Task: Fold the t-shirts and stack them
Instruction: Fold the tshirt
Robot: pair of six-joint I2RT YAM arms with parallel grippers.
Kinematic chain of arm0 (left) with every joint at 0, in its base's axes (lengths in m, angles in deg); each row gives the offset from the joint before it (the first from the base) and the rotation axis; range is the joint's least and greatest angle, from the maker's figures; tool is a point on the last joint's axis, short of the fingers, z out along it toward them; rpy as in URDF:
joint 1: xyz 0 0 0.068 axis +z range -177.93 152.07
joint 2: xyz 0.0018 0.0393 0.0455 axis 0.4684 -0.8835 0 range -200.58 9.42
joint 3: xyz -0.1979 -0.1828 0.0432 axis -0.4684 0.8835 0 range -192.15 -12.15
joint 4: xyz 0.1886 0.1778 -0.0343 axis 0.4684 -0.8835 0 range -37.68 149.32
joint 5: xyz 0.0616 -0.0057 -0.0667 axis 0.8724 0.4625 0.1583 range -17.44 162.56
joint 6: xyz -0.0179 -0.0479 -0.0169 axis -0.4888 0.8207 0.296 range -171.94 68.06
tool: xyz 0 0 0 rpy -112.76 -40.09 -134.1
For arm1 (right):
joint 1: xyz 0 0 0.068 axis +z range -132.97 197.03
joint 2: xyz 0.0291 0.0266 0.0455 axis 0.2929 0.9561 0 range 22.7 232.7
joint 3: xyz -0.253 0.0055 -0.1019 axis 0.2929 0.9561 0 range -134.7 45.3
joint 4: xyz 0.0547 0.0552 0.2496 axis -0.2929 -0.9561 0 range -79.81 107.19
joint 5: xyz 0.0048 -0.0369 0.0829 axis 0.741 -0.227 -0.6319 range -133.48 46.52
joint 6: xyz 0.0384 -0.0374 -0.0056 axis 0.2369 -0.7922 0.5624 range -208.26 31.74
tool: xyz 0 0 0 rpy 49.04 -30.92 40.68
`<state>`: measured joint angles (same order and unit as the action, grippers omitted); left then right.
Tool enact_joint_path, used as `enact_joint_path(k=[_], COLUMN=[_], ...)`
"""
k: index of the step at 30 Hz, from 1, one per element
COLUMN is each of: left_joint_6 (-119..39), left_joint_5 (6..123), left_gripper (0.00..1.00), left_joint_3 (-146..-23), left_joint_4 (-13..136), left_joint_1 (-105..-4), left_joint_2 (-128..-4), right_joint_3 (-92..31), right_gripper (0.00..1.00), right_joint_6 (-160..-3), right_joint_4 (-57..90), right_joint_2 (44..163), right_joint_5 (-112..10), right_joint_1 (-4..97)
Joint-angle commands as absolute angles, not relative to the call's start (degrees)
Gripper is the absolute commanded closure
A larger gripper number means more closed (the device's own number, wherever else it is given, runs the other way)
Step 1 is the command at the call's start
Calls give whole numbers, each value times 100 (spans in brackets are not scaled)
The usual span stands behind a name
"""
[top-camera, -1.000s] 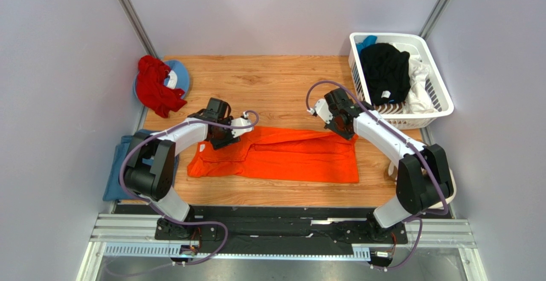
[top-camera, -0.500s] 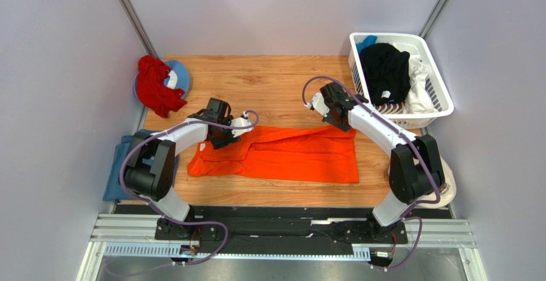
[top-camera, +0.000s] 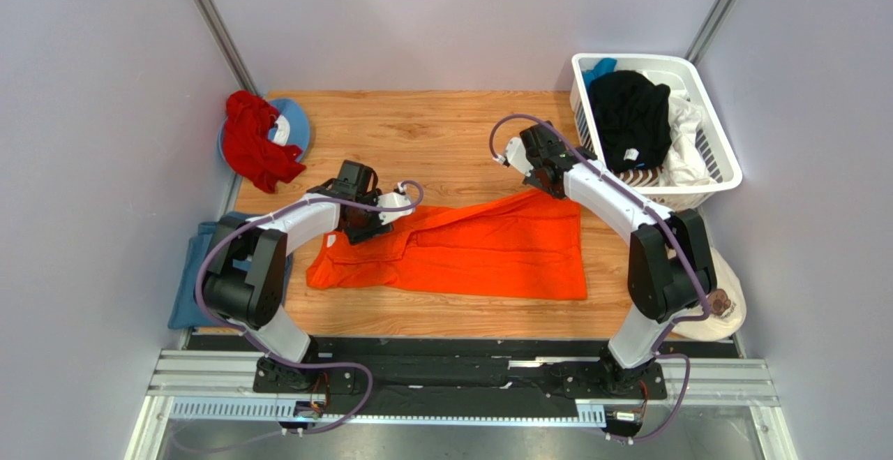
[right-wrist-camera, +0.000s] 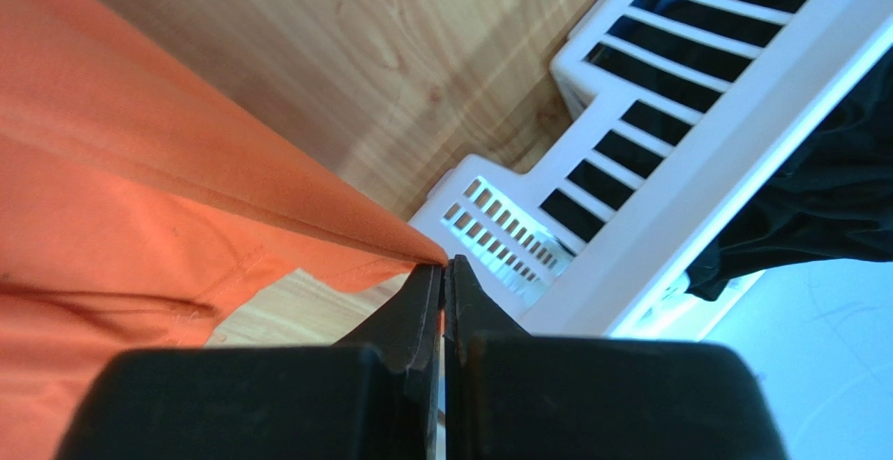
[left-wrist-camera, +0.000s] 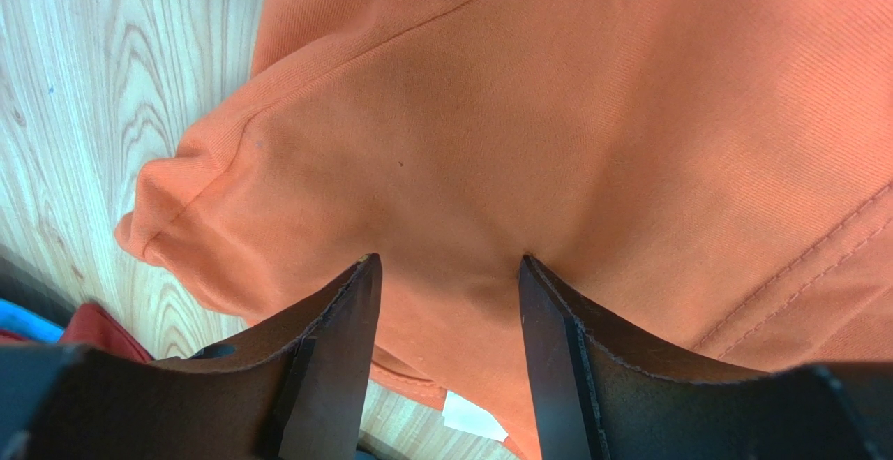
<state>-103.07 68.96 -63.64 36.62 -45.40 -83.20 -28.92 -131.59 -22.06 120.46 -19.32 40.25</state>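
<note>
Tension explains our hold: the orange t-shirt (top-camera: 461,256) lies flat on the table (top-camera: 440,130), its far right corner pinched tight in our right gripper (right-wrist-camera: 445,267) for the fold, while our left gripper (left-wrist-camera: 445,272), fingers spread apart, presses the sleeve end, seemingly as anchor.

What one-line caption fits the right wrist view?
Right pincer shut on orange t-shirt corner, near white basket.
</note>
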Motion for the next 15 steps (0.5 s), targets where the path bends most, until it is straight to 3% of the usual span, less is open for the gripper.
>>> enact_joint_path(k=[1, 15], left_joint_6=[-10388, -10397], left_joint_5=[6887, 6887], left_gripper=[40, 39], left_joint_3=[-6251, -6260], left_joint_4=[3664, 3646], left_joint_1=[-4507, -4498], left_joint_2=[-8383, -8392], right_joint_3=[-3187, -2239], right_gripper=[100, 100], right_joint_6=[-13273, -13045], right_joint_4=[-1806, -1612], right_joint_2=[12227, 11974], right_joint_5=[-1650, -1843], right_joint_1=[3936, 3927])
